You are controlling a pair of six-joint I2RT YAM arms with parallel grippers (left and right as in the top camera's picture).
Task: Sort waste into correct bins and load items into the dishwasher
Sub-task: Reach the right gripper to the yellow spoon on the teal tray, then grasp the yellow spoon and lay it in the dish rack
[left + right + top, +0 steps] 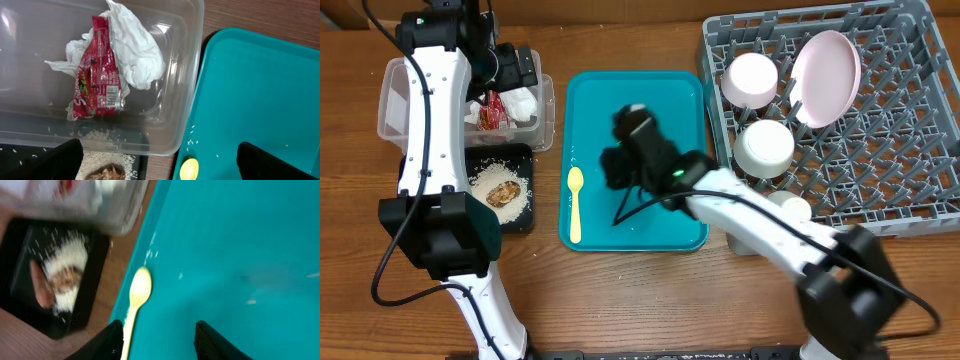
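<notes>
The yellow spoon (574, 203) lies on the left edge of the teal tray (670, 100). My right gripper (620, 170) is open and empty over the tray; in the right wrist view the spoon (136, 299) lies just inside its left finger (159, 342). My left gripper (160, 160) is open and empty above the clear tub (395, 100), which holds the red wrapper (97, 75) and crumpled white paper (137, 50). The black tray (520, 215) holds rice and a brown lump (503, 192). The grey rack (910, 150) holds the pink plate (827, 78), two bowls (752, 80) (764, 147) and a white cup (790, 207).
The teal tray lies between the bins at left and the rack at right, with a few rice grains (192, 142) on it. The left arm stretches along the table's left side over the bins. Wooden tabletop (620, 300) shows at the front.
</notes>
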